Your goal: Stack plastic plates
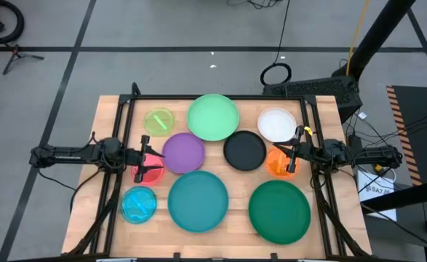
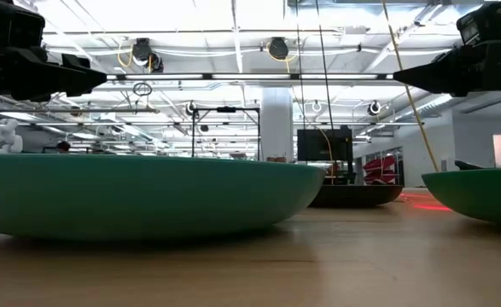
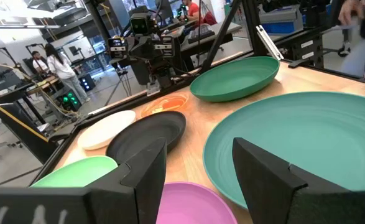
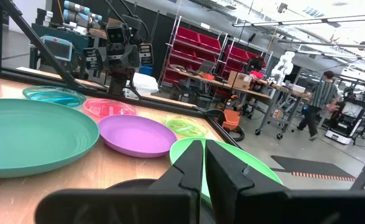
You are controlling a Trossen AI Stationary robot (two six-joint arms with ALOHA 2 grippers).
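Ten round plates lie flat and apart on the wooden table in the high view: light green (image 1: 213,116), yellow-green (image 1: 158,121), white (image 1: 276,124), purple (image 1: 183,153), black (image 1: 244,151), orange (image 1: 276,166), pink (image 1: 152,173), blue (image 1: 139,204), teal (image 1: 198,201) and dark green (image 1: 279,211). My left gripper (image 1: 149,154) hangs open above the pink plate's far edge, pointing at the purple plate (image 3: 194,202). My right gripper (image 1: 289,156) is shut (image 4: 204,149) and hovers over the orange plate, pointing toward the black one. The low view shows both grippers well above the table.
A dark frame rail (image 1: 220,97) runs along the table's far edge, and arm mounts stand at both sides. Bare wood (image 1: 238,185) shows between the teal and dark green plates. People and shelving (image 4: 322,99) are in the room beyond the table.
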